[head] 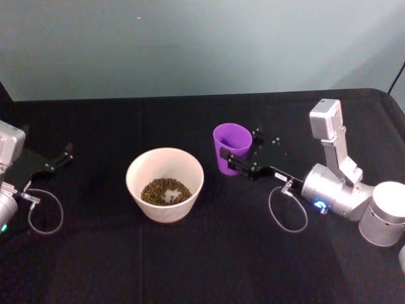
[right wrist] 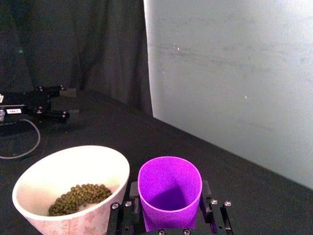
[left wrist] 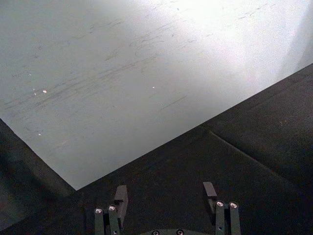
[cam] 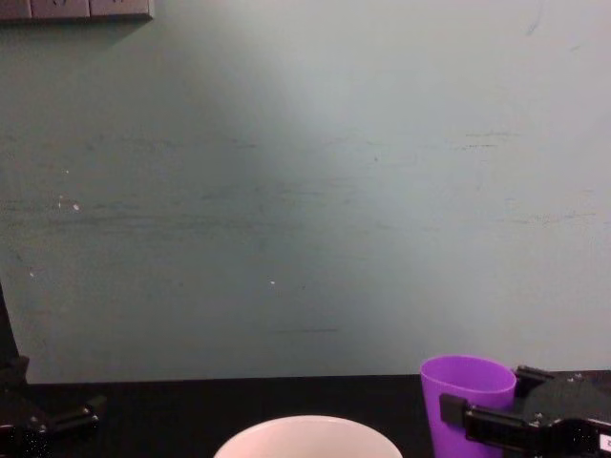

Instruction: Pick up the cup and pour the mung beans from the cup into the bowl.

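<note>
the cup [head: 232,147] is held upright just above the black worktop [head: 209,253], just to the right of the bowl [head: 164,183] and slightly farther back. the right gripper [head: 243,154] reaches in low from the right, its forearm lying nearly level above the cloth, and its fingers [right wrist: 206,193] sit on either side of the cup's upper wall. they look closed against it, pinching the cup, though whether the grip is firm or light cannot be read. in the right wrist view the cup's inside looks empty, purple down to the floor, while the mung beans [head: 166,191] lie as a heap in the bottom of the bowl. so the pour appears done and the cup is being set back down, about to be let go.

an empty thin plastic tumbler like this should be very light, smooth and a bit slippery, with walls that flex if squeezed hard. its taper means a grip can slide upward, so a hold around the mid to lower wall with modest pressure seems best. it would tip easily if a finger drags on it while opening. the bowl is broader and steadier, and its load of beans adds some weight.

the left gripper [head: 58,160] is parked at the far left of the worktop, well apart from the bowl, its fingers [left wrist: 121,195] spread and holding nothing
</note>
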Controlling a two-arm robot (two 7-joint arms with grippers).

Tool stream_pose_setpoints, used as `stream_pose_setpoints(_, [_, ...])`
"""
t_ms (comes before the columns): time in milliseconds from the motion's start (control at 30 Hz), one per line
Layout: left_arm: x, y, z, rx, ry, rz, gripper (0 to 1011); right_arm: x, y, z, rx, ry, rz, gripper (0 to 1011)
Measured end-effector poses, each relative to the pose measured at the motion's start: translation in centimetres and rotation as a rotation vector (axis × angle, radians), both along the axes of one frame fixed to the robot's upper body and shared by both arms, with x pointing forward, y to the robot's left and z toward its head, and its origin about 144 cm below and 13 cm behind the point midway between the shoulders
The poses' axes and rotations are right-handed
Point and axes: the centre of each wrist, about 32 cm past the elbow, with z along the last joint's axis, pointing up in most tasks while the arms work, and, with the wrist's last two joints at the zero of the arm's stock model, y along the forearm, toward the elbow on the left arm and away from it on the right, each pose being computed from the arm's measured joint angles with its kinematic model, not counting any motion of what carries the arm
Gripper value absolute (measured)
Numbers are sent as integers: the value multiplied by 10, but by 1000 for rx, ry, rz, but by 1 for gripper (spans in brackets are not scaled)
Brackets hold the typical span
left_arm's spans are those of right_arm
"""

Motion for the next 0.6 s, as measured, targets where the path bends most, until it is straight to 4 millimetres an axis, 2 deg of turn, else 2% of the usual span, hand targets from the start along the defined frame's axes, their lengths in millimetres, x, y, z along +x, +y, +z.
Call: stream_pose_setpoints(600, [0,0,0,0,0,0,1000,-4,3,-5,6,81,-30,718])
